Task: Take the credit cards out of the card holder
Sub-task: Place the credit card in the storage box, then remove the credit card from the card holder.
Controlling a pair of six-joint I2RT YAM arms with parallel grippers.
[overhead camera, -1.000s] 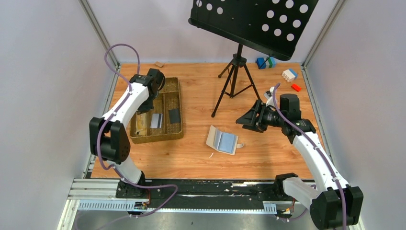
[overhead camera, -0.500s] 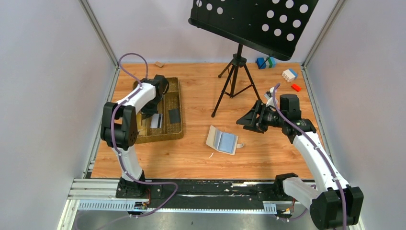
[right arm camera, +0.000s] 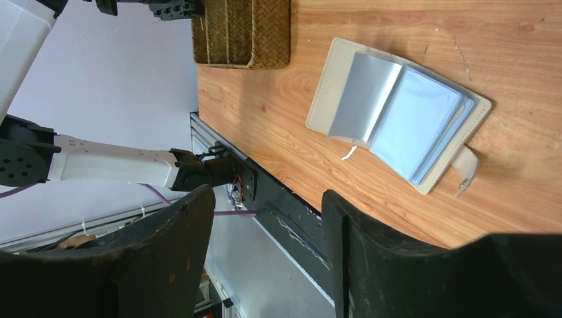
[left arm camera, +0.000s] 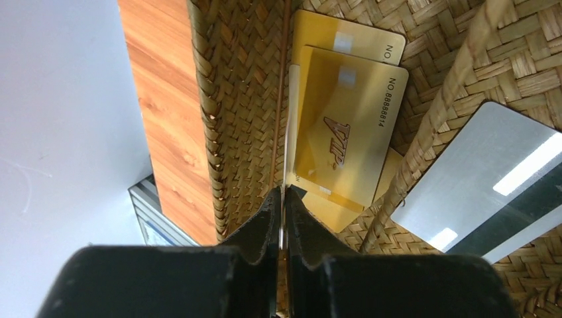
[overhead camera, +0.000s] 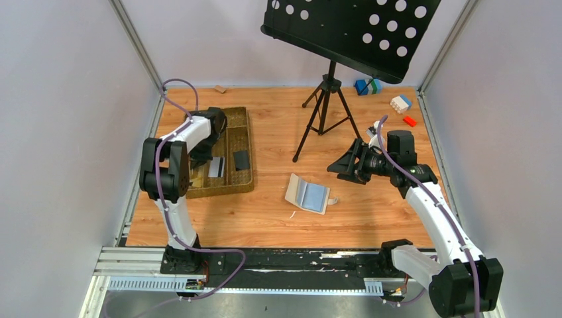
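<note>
My left gripper [left arm camera: 281, 202] is pinched on a card [left arm camera: 285, 119], edge-on against the woven tray [left arm camera: 232, 99] wall. On release it could snag in the weave (or stay leaning). The right gripper [right arm camera: 265, 205] hangs wide above the card holder [right arm camera: 397, 112], which lies open on the table.

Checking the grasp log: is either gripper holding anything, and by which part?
Left gripper appears to pinch a thin card, seen edge-on, by its near end; right gripper holds nothing.

Card holder [overhead camera: 308, 193] lies open near woven tray [overhead camera: 251, 149].
</note>
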